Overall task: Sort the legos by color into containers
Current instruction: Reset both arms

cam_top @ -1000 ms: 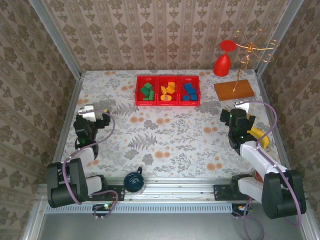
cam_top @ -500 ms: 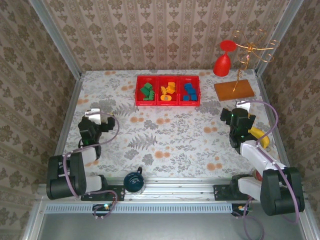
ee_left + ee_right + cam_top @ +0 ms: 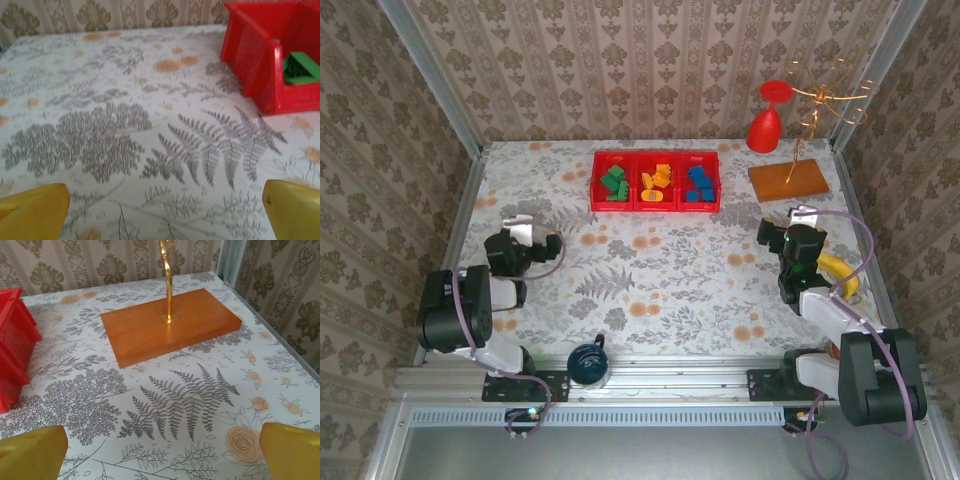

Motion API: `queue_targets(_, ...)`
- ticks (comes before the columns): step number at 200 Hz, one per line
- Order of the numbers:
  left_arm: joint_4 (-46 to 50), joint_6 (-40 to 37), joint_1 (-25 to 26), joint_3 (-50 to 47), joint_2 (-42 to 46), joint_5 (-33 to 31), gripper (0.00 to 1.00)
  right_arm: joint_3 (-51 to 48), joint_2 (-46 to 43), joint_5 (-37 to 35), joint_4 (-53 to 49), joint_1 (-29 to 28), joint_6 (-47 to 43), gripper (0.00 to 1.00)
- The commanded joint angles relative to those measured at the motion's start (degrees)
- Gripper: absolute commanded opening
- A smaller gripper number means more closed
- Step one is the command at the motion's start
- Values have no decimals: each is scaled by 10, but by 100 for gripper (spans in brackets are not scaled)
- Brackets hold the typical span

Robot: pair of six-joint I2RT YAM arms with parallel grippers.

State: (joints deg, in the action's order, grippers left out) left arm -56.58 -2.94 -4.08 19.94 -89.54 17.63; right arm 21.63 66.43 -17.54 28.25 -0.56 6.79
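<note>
Top view: we find the red tray (image 3: 594, 182) at the far middle of the tabletop (image 3: 650, 270), well apart from both arms. Its left compartment holds the green legos (image 3: 613, 185), the middle the orange-yellow legos (image 3: 657, 181), the right the blue legos (image 3: 699, 184). The left pincer (image 3: 525, 238) and right pincer (image 3: 798, 222) stand wide, holding nothing.

Left wrist view: the tray's green compartment lies ahead-right, beyond the spread fingertips (image 3: 35, 212).

Right wrist view: the tray's edge lies far left; an orange-brown board (image 3: 170, 330) sits ahead.

Damask-patterned wallpaper walls (image 3: 650, 70) enclose a table (image 3: 660, 270) covered in fern-and-flower print.
</note>
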Motion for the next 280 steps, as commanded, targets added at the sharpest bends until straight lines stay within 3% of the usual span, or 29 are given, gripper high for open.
queue_targets(1, 4, -15, 6, 13, -2, 3, 100, -14, 18, 37, 87, 5, -24, 100)
queue_targets(40, 27, -1, 20, 21, 3, -95, 100, -28, 66, 69, 152, 12, -22, 100)
queue_targets(103, 28, -2, 22, 21, 4, -99, 100, -43, 128, 114, 252, 13, -18, 100)
queue_targets(134, 27, -2, 23, 20, 4, -100, 100, -25, 216, 126, 299, 13, -22, 100)
queue_targets(150, 27, -2, 23, 21, 3, -101, 100, 9, 206, 146, 213, 13, -29, 100)
queue_targets(206, 28, -3, 23, 22, 3, -101, 100, 10, 211, 248, 219, 15, -67, 100)
queue_targets(280, 28, -3, 24, 21, 3, -102, 100, 9, 209, 253, 220, 15, -68, 100)
